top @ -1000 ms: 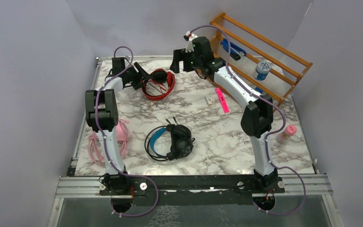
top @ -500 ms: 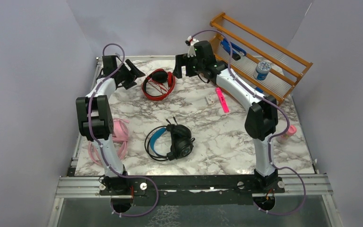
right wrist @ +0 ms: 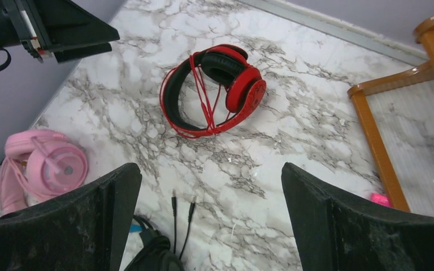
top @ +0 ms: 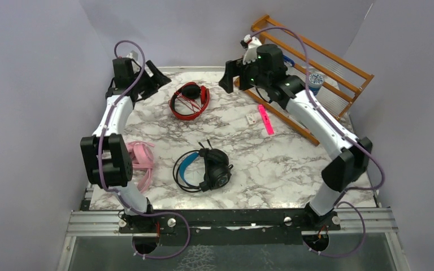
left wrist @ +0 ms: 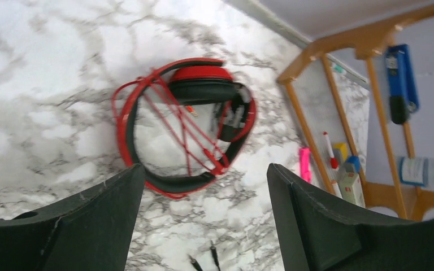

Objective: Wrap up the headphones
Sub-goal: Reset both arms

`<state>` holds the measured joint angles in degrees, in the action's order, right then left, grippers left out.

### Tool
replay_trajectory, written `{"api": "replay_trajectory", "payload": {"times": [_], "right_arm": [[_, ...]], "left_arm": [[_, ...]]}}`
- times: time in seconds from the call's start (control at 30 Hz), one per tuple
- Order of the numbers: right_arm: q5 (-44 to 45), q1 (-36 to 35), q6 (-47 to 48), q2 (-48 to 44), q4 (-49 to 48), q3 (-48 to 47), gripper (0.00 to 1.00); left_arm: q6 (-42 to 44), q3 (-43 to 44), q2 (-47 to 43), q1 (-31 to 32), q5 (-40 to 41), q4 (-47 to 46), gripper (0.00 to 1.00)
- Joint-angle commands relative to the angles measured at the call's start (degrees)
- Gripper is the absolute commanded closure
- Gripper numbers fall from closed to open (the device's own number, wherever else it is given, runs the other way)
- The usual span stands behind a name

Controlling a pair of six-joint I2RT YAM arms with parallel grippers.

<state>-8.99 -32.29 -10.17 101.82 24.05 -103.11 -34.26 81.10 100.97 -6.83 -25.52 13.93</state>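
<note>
The red headphones [top: 189,100] lie flat at the back of the marble table [top: 294,169], their red cable wound across the band; they show too in the left wrist view [left wrist: 203,90] and the right wrist view [right wrist: 246,90]. Nothing holds them. My left gripper [top: 157,79] [left wrist: 204,169] hovers left of them, open and empty. Right of them, raised, my right gripper [top: 230,79] [right wrist: 212,169] is open and empty. The black headphones with a blue band [top: 203,169] [right wrist: 152,251] lie mid-table, two plugs [right wrist: 183,212] loose. The pink headphones [top: 138,161] [right wrist: 45,164] sit at the left edge.
A wooden rack [top: 311,68] leans at the back right, holding a blue and white can [top: 314,83] and a blue tool [left wrist: 400,79]. A pink marker [top: 266,121] and a small white piece [top: 251,119] lie beside the rack. Grey walls close in on both sides.
The left gripper let go of the red headphones, pulled back to the left and opened wider. The right arm rose and swung right, away from the headphones, which stayed put.
</note>
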Motion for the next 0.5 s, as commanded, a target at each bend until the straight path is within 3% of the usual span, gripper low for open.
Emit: {"api": "replay_trajectory", "payload": {"times": [0.0,0.23,0.47], "right_arm": [[4.34,-0.31,2.73,-13.33,0.73,4.41,0.01],[8.73,-0.32,5.66,-31.46,0.29,10.09,0.0],[12.29,-0.31,8.05,-43.8,0.04,11.46,0.01]], "left_arm": [[5.28,4.7,-12.26,4.62,0.73,-0.55,0.17],[9.89,10.78,-21.42,11.52,-0.46,-3.03,0.16],[9.97,19.45,-23.46,14.03,-6.2,-2.16,0.16]]}}
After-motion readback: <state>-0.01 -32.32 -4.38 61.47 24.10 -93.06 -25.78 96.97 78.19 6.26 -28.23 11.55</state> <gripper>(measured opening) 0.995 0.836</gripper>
